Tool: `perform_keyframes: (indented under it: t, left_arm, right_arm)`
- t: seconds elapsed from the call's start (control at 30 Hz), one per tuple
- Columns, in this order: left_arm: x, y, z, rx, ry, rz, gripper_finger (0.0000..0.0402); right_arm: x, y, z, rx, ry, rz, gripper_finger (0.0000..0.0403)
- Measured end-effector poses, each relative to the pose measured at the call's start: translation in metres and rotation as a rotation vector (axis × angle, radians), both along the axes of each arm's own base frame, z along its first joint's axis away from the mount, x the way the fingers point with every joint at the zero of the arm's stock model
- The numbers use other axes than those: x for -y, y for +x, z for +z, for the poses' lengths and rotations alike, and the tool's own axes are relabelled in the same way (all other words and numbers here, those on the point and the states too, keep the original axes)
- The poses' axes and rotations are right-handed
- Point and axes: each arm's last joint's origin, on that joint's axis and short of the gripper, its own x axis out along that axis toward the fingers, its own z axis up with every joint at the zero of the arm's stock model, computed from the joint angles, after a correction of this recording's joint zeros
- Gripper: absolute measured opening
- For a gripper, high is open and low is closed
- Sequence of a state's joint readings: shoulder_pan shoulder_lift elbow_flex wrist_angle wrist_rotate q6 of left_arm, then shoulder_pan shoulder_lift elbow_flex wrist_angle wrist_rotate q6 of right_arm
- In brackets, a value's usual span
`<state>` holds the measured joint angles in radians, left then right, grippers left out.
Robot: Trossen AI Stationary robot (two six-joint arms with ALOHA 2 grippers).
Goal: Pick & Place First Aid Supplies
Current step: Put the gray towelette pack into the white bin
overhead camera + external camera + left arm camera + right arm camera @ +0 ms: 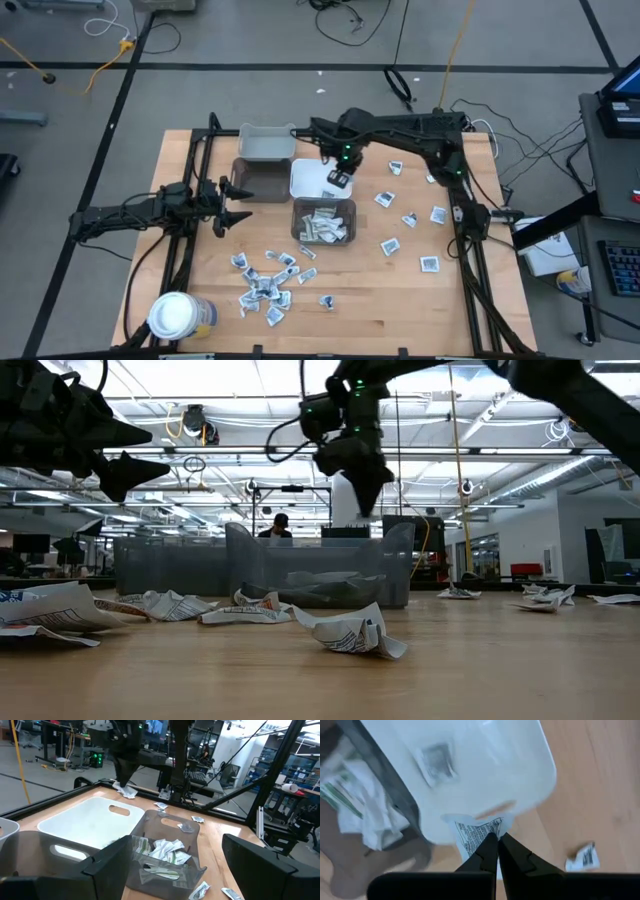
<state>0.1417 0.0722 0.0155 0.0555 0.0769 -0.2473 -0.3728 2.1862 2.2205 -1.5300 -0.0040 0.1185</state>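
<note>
The first aid supplies are small white printed packets. Several lie crumpled near the table's front (265,285) and others at the right (410,218). More fill the clear grey bin (323,222), and one lies in the white bin (437,762). My right gripper (338,181) hangs over the white bin (308,178), pointing down, shut on one packet (475,832). My left gripper (238,205) waits at the table's left, level and open, with nothing between its fingers. My right gripper pinches the packet between its two fingertips (487,851), at one edge of the packet (482,837). The fingers come from above and point down. The packet hangs below them, lifted clear, over the rim of the white bin beside its handle slot.
A dark grey bin (258,182) and a pale bin (266,143) stand left of and behind the white bin. A white-lidded jar (172,315) stands at the front left corner. Bare wood lies between the scattered packets at the front right (400,300).
</note>
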Motion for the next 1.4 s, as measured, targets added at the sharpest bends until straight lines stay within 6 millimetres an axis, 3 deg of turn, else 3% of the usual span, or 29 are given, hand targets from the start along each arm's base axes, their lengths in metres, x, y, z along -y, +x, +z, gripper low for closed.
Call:
perform_keyframes:
  t: [0.2,0.8,0.93,1.2,1.4]
  left_arm:
    - [0.0,0.0,0.0,0.0,0.0,0.0,0.031]
    - [0.0,0.0,0.0,0.0,0.0,-0.001,0.031]
    - [0.0,0.0,0.0,0.0,0.0,0.0,0.031]
    - [0.0,0.0,0.0,0.001,0.0,0.0,0.031]
    - [0.0,0.0,0.0,0.001,0.0,0.0,0.031]
  right_arm:
    - [0.002,0.015,-0.008,0.013,-0.005,0.019,0.0]
    - [-0.001,0.054,-0.056,0.097,-0.042,0.102,0.0007]
    - [-0.002,0.058,-0.053,0.149,-0.062,0.108,0.0052]
    - [-0.002,0.058,-0.054,0.141,-0.059,0.118,0.0192]
    - [-0.005,0.057,-0.054,0.122,-0.053,0.134,0.0237]
